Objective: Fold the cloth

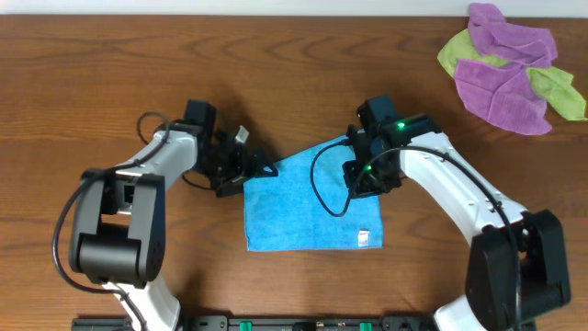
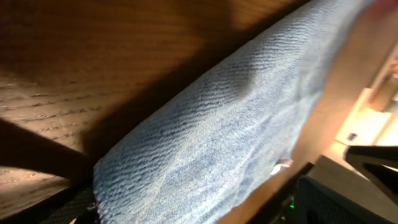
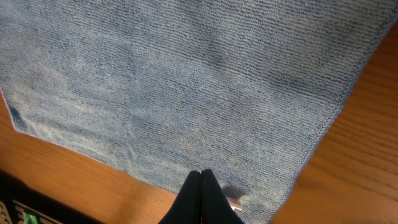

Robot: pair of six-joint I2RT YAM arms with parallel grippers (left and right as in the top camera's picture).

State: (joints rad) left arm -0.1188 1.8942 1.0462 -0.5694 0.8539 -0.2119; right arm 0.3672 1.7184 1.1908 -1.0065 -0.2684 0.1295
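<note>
cloth [image 1: 303,207] lies mid-table, between the two arms, mostly flat; far edge looks slightly raised and uneven, white tag [image 1: 365,238] at near right corner. left gripper [image 1: 262,170] sits at the far left corner of the cloth; left wrist view is filled by blue terry close up and shows no fingertips, so cannot tell whether its fingers are apart or pinching. right gripper [image 1: 360,184] is over the far right part of the cloth; in the right wrist view its fingers [image 3: 200,186] are pressed together tip to tip on the fabric, cannot tell if any cloth is caught between them. judged step: securing the two far corners ahead of the first fold, no clean fold laid yet. next move calls for a confirmed pinch on both corners, then an even lift and carry toward the near edge, corners kept level. purple and green cloths [image 1: 510,64] lie well apart at the far right of the table [image 1: 92,74], not involved.
</note>
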